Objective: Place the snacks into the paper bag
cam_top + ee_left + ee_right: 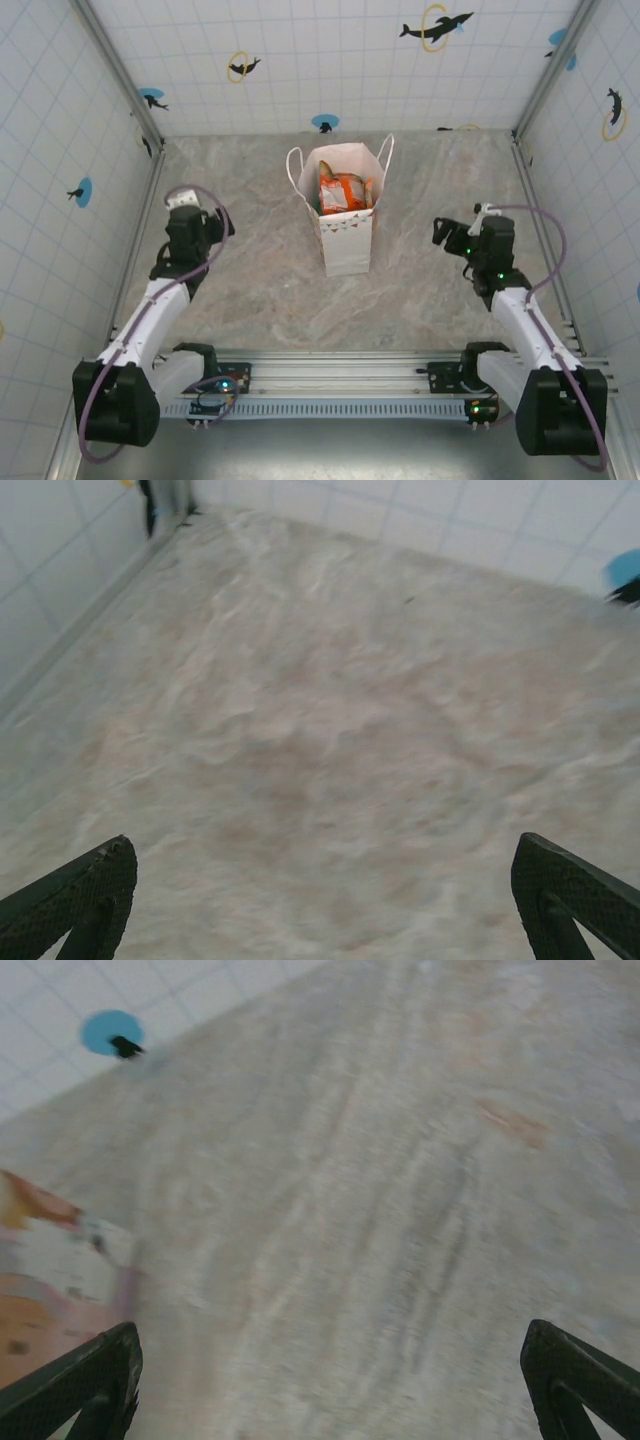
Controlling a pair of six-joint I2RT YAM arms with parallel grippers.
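The paper bag (pixel 347 240) stands upright in the middle of the desk (pixel 250 290), somewhat toward its far edge, with orange snacks (pixel 344 193) showing in its open mouth. The left tool (pixel 322 845) and right tool (pixel 330 1328) are both spread and empty, near the left and right edges. Such glossy packets look light, soft and slippery, best pinched at a flat sealed edge; the thin bag would probably tip easily.
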